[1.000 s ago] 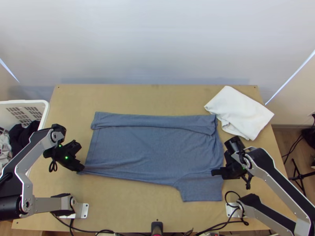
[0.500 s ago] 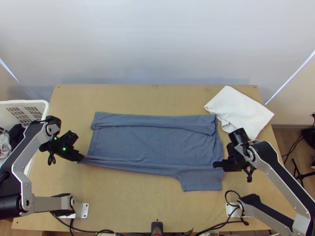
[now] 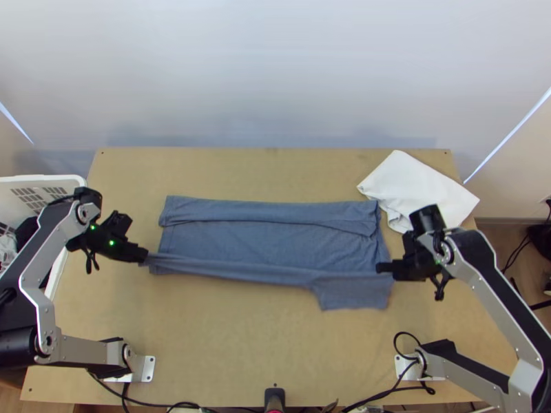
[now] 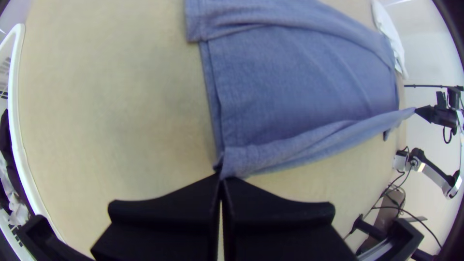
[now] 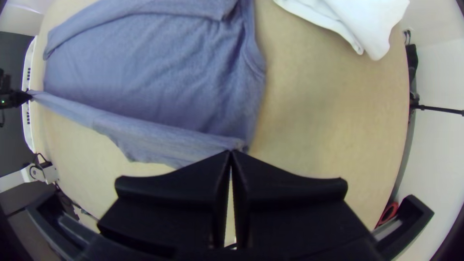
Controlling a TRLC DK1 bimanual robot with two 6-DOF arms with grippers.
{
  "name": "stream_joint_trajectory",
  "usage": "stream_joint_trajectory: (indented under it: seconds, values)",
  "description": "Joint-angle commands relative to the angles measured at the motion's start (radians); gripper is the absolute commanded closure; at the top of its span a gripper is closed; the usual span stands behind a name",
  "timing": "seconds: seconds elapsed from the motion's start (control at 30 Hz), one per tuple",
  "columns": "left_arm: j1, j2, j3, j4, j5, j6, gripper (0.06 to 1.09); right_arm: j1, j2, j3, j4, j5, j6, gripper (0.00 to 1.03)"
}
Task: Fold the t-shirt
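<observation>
The blue t-shirt (image 3: 265, 241) lies across the table, its far side turned over in a long strip. Its near side is pulled up between both grippers, with a sleeve hanging near the right end. At the shirt's left end, the left gripper (image 3: 143, 256) is shut on the near corner; the left wrist view has that gripper (image 4: 221, 180) with bunched cloth at its tips. The right gripper (image 3: 386, 268) is shut on the near side at the right end; in the right wrist view its tips (image 5: 231, 153) pinch the cloth.
A folded white cloth (image 3: 420, 193) lies at the table's far right, just beyond the right gripper. A white basket (image 3: 43, 181) with dark and light cloths stands at the left, beside the left arm. Bare table (image 3: 227, 330) stretches along the near side, with cables by its edge.
Both grippers have moved up the picture, toward the table's far side, with the shirt's near side held between them. The sleeve has come along, and the shirt now covers less of the table's near part.
</observation>
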Motion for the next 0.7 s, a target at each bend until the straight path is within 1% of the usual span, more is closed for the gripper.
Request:
stream_joint_trajectory:
  seconds: [0.0,0.47,0.67]
  values:
    - [-0.019,0.052,0.084,0.028,0.024,-0.077,1.05,-0.031,0.082,0.145,0.0,-0.001,-0.017,1.0]
    - [-0.06,0.142,0.279,0.032,0.029,-0.162,1.05,-0.04,0.301,0.36,0.006,0.001,-0.04,1.0]
    - [-0.083,0.193,0.38,0.028,0.027,-0.189,1.05,-0.056,0.4,0.434,0.043,0.001,-0.042,1.0]
